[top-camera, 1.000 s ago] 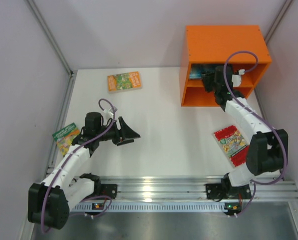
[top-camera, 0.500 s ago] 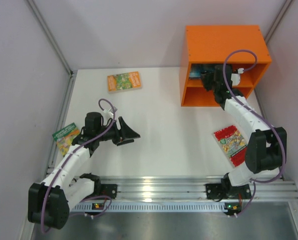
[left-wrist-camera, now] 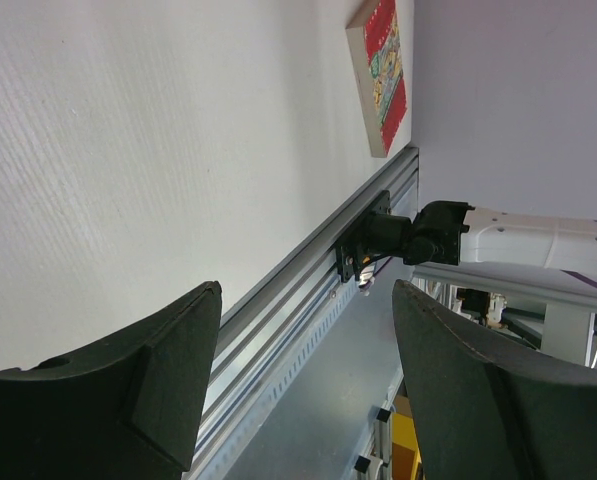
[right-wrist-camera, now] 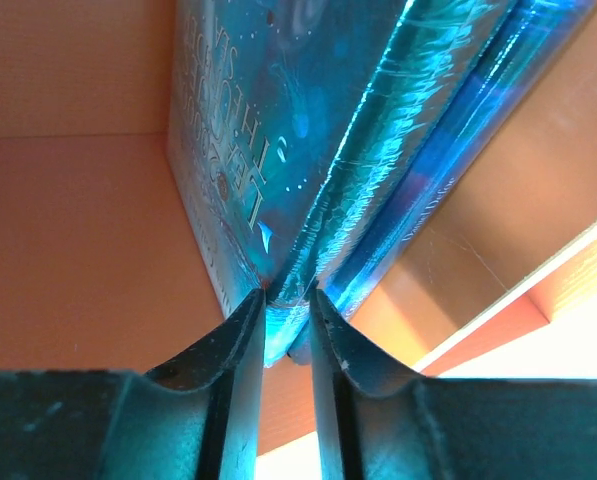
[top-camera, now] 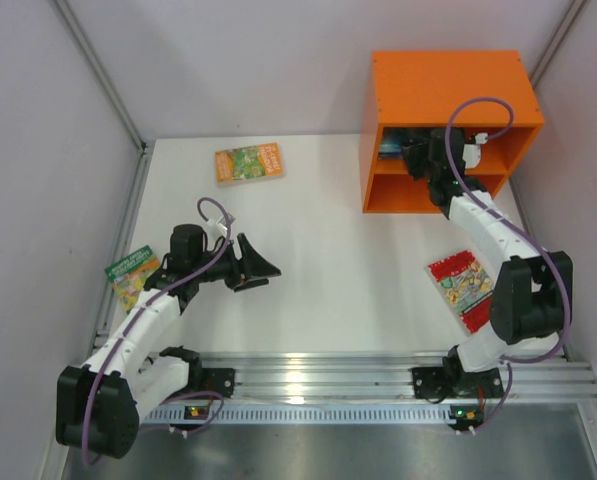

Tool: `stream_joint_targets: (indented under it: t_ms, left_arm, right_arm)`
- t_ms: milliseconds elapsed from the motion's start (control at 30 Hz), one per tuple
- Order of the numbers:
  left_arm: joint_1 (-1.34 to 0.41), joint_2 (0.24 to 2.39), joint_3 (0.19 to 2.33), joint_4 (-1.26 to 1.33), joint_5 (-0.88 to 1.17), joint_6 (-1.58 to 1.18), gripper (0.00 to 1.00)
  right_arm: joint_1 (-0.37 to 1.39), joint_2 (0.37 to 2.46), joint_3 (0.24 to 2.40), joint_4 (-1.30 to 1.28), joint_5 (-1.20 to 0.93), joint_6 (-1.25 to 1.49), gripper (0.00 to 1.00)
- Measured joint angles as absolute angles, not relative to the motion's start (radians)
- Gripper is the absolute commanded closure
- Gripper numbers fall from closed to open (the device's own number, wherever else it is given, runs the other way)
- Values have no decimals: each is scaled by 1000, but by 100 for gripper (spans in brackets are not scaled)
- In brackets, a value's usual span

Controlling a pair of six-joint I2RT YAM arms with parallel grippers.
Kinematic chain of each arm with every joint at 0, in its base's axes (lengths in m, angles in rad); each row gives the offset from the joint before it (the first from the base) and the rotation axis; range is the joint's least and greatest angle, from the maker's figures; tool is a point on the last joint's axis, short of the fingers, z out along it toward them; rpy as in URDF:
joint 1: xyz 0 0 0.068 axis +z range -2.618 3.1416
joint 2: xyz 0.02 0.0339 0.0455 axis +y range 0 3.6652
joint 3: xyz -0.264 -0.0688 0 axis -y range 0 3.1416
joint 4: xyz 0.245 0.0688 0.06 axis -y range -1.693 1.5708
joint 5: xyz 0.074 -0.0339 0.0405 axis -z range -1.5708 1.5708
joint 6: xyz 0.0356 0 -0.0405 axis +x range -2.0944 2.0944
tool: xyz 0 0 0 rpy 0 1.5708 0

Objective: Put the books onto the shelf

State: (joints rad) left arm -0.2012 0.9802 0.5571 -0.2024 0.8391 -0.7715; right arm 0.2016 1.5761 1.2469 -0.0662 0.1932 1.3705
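Showing right pincer [right-wrist-camera: 286, 330] clamped on pale teal book [right-wrist-camera: 368, 160] in upper compartment of shelf [top-camera: 448, 85]; left pincer [left-wrist-camera: 303, 380] wide open, empty; red book [top-camera: 463, 288], green book [top-camera: 133, 272], orange-green book [top-camera: 248, 162] unshelved on desk [top-camera: 328, 250].

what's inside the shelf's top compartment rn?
Top compartment of the shelf: a dark blue book and a teal book, its edge pinched by the right gripper. The arm covers much of it from above; total count unclear.

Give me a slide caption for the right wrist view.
Right gripper pinches a shiny blue book inside the orange shelf.
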Motion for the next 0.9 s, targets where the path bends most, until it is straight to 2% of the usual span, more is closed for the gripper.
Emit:
stream_joint_targets:
  t_ms: [100, 333, 567, 667, 700, 800, 900]
  left_arm:
    - [-201, 981, 557, -202, 839, -772, 26]
    - [-201, 989, 557, -203, 830, -772, 27]
    - [-201, 991, 568, -213, 809, -772, 27]
    - [-201, 991, 576, -213, 797, -772, 27]
    - [-201, 991, 576, -213, 795, -772, 27]
    - [-201, 991, 577, -228, 794, -752, 26]
    - [-202, 990, 576, -263, 791, -714, 23]
  right_arm:
    - [202, 1576, 1247, -64, 189, 1348, 66]
    - [194, 1562, 1245, -75, 177, 1292, 57]
    - [191, 1411, 1193, -73, 150, 1208, 44]
    - [188, 1286, 1104, -74, 120, 1166, 28]
    - [186, 1242, 1067, -68, 105, 1149, 18]
    - [175, 1108, 935, -80, 58, 1090, 1]
    - [133, 1001, 810, -121, 1, 1033, 0]
